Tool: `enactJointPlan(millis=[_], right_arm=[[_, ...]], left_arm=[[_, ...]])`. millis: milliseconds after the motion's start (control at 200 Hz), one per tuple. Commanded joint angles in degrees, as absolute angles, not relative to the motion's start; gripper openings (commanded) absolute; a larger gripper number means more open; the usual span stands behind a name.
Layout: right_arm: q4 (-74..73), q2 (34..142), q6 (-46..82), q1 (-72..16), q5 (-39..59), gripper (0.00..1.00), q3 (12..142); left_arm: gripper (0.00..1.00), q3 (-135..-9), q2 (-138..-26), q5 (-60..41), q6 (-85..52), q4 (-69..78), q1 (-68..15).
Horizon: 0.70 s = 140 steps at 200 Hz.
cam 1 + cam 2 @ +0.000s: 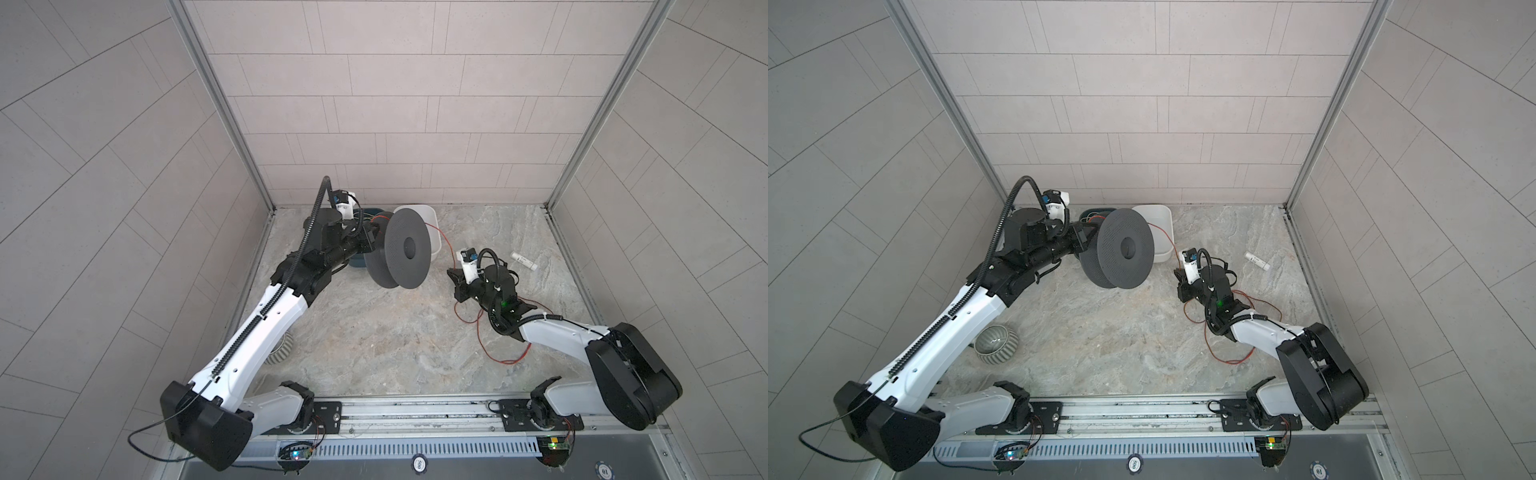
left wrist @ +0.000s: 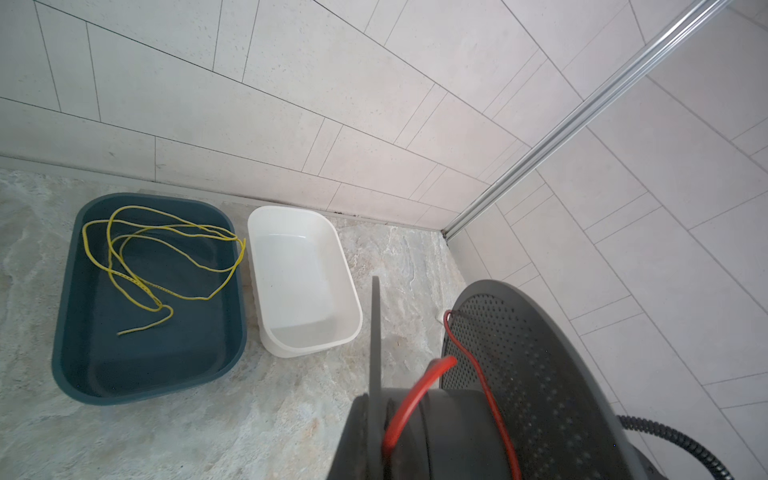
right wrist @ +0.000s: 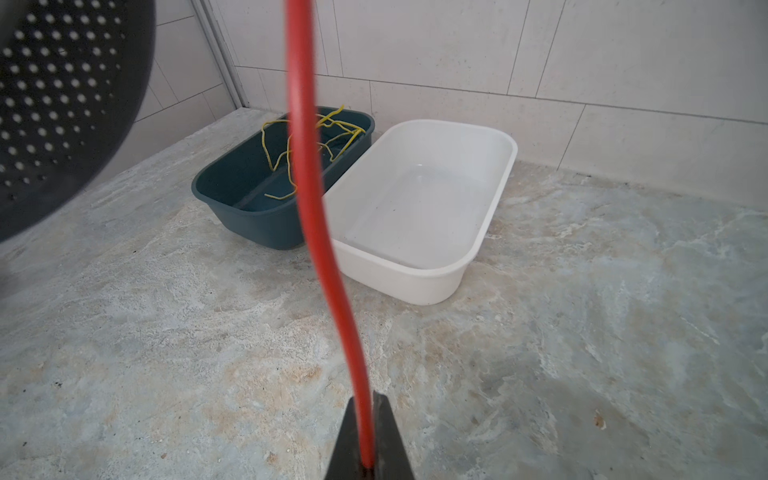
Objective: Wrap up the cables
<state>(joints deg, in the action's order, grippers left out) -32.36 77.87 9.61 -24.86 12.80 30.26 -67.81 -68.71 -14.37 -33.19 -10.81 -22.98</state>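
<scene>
The cable [image 1: 503, 362] is a thin red-orange wire. It lies in loose loops on the stone table at the right, in both top views [image 1: 1229, 362]. From the loops it rises through my right gripper [image 3: 365, 436], which is shut on it, and runs up [image 3: 316, 232] to a dark grey perforated spool [image 1: 405, 249]. A turn of cable [image 2: 415, 395] lies round the spool's hub. My left gripper [image 1: 370, 239] is shut on the spool's near flange and holds it tilted above the table, left of the right gripper [image 1: 456, 277].
A dark teal tray [image 2: 83, 332] with a yellow-green wire [image 2: 166, 249] and an empty white tub [image 2: 307, 345] stand side by side at the back wall, behind the spool. A small white tube [image 1: 523, 259] lies at the right. A ribbed grey bowl [image 1: 996, 338] sits under the left arm.
</scene>
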Motion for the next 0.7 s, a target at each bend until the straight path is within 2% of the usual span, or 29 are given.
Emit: enactJointPlan(millis=[0, 390, 696], right_arm=[[-29.1, 76.6, 13.9, -25.9, 11.5, 0.0, 30.9], [-18.3, 74.1, 10.4, -36.7, 2.2, 0.0, 33.8], [-9.6, 70.2, 4.7, -44.9, -4.6, 0.0, 39.4]], left_arm=[[0.0, -65.4, -66.0, -13.8, -41.0, 2.1, -21.4], [0.0, -60.4, -69.2, -9.6, -49.7, 14.1, -20.4], [0.0, -57.6, -70.4, -3.7, -48.3, 19.3, -20.5]])
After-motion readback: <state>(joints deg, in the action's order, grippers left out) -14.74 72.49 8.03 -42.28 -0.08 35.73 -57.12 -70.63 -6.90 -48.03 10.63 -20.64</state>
